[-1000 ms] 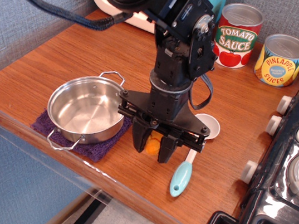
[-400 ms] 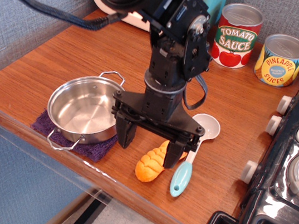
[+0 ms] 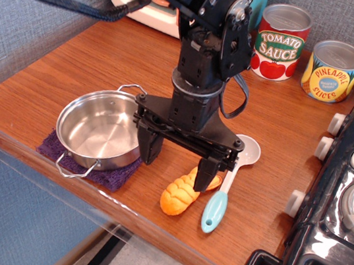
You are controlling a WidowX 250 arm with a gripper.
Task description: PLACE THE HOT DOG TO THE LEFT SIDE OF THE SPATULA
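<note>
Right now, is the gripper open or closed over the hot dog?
Open. The gripper has its two fingers spread wide apart above the hot dog, which lies free on the table just left of the spatula.

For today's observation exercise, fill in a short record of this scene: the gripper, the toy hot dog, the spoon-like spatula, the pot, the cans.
gripper: open, above the hot dog, holding nothing
hot dog: lying on the table, just left of the spatula
spatula: flat, blue handle toward the front edge
pot: empty, on a purple cloth
cans: two, upright at the back
</note>
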